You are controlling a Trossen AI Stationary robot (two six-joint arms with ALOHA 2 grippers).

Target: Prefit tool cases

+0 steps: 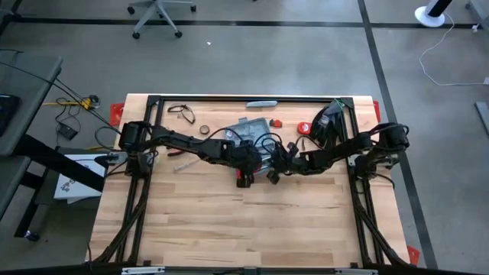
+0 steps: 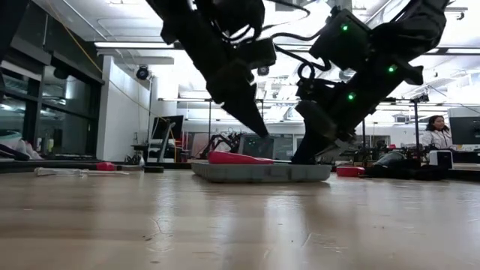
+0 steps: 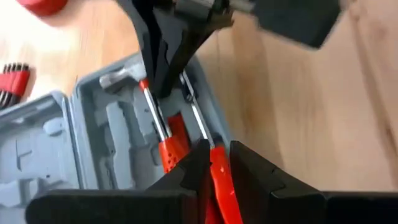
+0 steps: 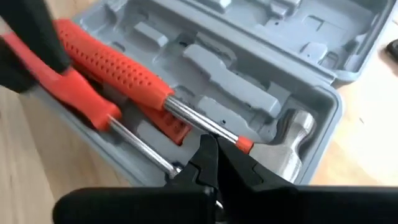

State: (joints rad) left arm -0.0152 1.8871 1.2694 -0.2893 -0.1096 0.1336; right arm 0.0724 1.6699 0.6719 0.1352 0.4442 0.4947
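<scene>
The blue-grey tool case (image 1: 246, 128) lies open at mid-table, its moulded base (image 4: 249, 93) facing up. A red-handled hammer (image 4: 118, 65) lies in the base, its head (image 4: 295, 138) in its recess. My left gripper (image 3: 214, 163) holds a red-handled screwdriver (image 4: 84, 99). My right gripper (image 4: 211, 158) is shut. Its tips stand low in the base between the hammer's shaft (image 3: 153, 109) and the screwdriver's shaft (image 3: 198, 115). In the high view the two grippers meet over the case, left (image 1: 252, 164) and right (image 1: 276, 162). My left gripper pinches the screwdriver's red handle (image 3: 216, 177) between its two fingers, which slant down and lie roughly along the tool. The handle end is raised, and the metal shaft slopes down into the case base. My right gripper's shut tips stand at the hammer's metal shaft, near the red collar (image 4: 244, 144) by the head, slanting down from above. I cannot tell whether they touch the shaft.
On the table's far part lie glasses (image 1: 179, 111), a tape roll (image 1: 205, 130), red pieces (image 1: 304, 128), a black bag (image 1: 328, 122) and a slim grey bar (image 1: 260, 102). Red hex keys (image 3: 12, 84) lie beside the lid. A person (image 2: 435, 131) sits beyond the table.
</scene>
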